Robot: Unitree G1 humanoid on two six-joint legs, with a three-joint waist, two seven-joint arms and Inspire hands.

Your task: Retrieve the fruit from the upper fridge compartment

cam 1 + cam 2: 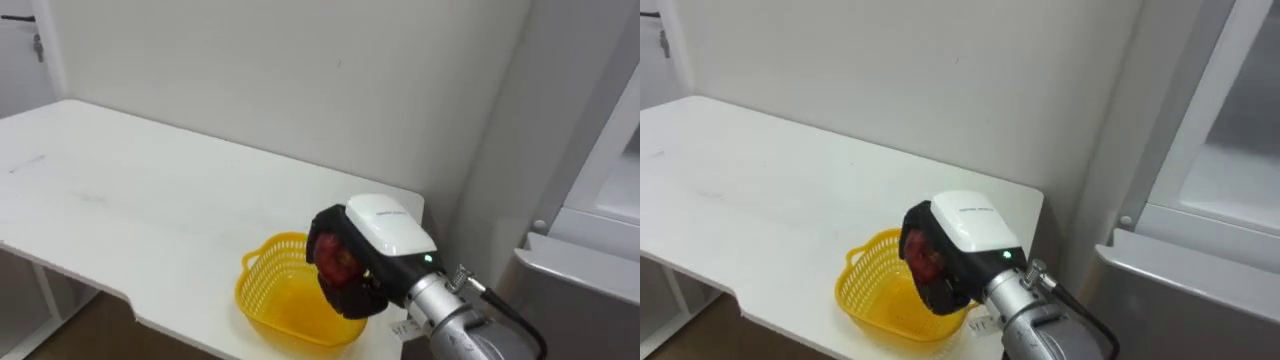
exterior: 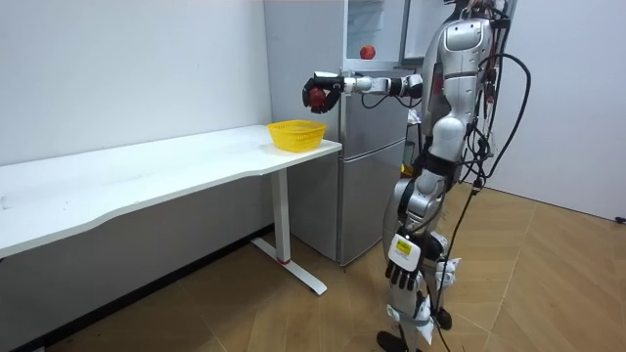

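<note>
Holding a red fruit [image 1: 337,263] over the yellow basket [image 1: 262,255] at the tabletop's [image 1: 150,200] end.
The right robot hand [image 1: 378,238] has its fingers curled round the red fruit, poised above the basket's 3 o'clock rim and clear of it. The basket sits at the white tabletop's 5 o'clock corner, beside the fridge [image 2: 372,176], near which the robot stands upright. A second red fruit [image 2: 367,52] lies in the fridge's upper part. The left robot hand [image 2: 402,256] hangs at its side; its grasp cannot be told.
</note>
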